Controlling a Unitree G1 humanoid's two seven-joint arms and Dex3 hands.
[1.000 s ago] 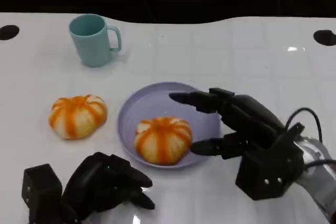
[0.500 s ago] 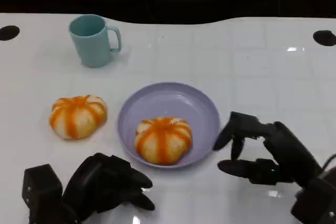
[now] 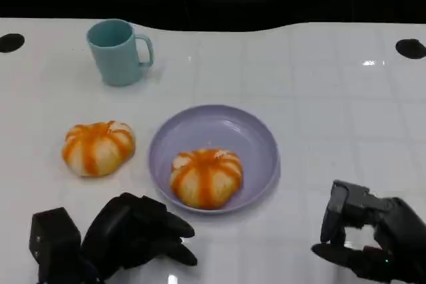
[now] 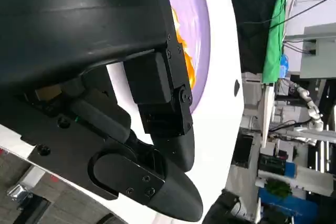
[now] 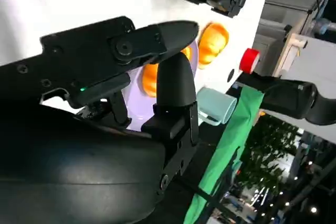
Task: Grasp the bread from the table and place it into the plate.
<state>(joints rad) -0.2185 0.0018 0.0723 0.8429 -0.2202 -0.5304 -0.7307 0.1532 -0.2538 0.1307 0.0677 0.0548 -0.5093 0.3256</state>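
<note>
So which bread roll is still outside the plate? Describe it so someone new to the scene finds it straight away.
Start at the lilac plate in the middle of the white table; it holds one orange-striped bun. The other bun lies on the bare table beside the plate, on the robot's left, nearer than the teal mug. It is the one with no plate under it.

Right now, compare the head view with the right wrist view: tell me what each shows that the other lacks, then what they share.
The head view alone gives the layout from above: the white table with a black disc at its far right edge.

The right wrist view alone shows the room beyond the table: a green curtain and a red cylinder.

Both show the purple plate holding one bread, the second bread outside it, the teal mug, the right robot hand and the left robot hand.
</note>
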